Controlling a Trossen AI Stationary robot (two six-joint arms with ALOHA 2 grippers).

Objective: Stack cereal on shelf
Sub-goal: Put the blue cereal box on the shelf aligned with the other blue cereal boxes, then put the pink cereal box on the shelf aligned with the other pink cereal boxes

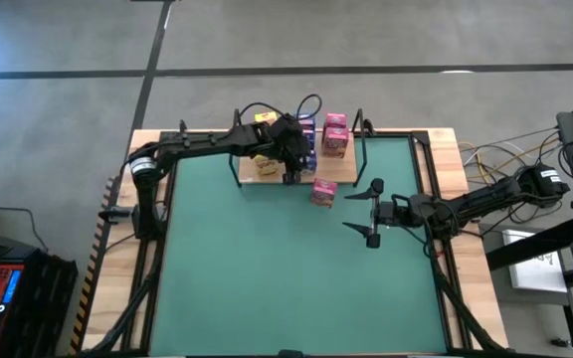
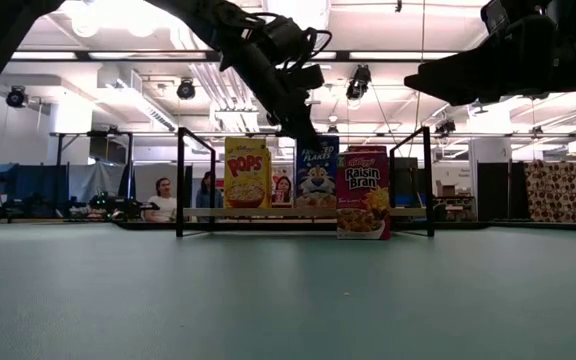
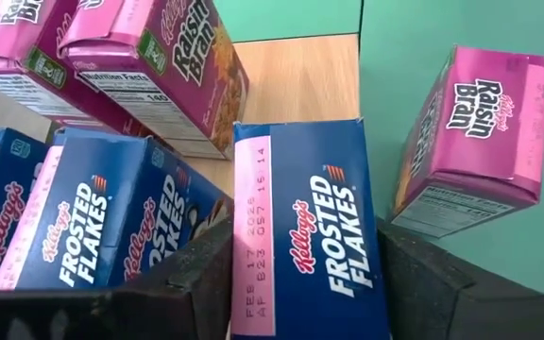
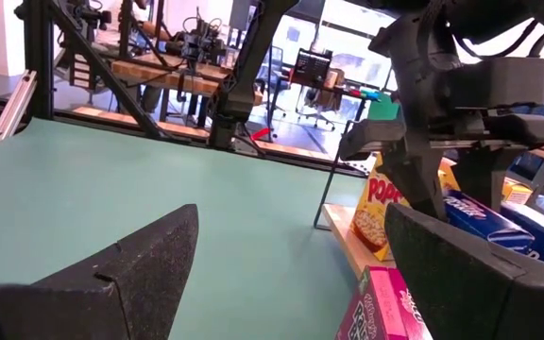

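My left gripper (image 1: pixel 291 157) reaches over the light-wood shelf (image 1: pixel 341 169) and is part open around a blue Frosted Flakes box (image 3: pixel 305 236). That box shows upright in the low view (image 2: pixel 316 178). On the shelf beside it stand two more blue boxes (image 3: pixel 83 227), two pink Raisin Bran boxes (image 3: pixel 159 57) and two yellow boxes. One pink box (image 1: pixel 323 191) stands on the green mat in front of the shelf. My right gripper (image 1: pixel 346 211) hovers open to that pink box's right, touching nothing. My left gripper has the blue box's top end (image 3: pixel 253 274) between its two fingers (image 3: pixel 192 283), one on each long side of the top panel. The fingers come from above, pointing down. The box stays upright, its bottom (image 2: pixel 316 208) level with the shelf board.
Thin black uprights (image 2: pixel 180 180) frame the shelf at both ends. The loose pink box (image 2: pixel 363 195) stands just in front of the board. Open green mat (image 1: pixel 267 268) stretches toward the near edge. People sit in the room beyond the table.
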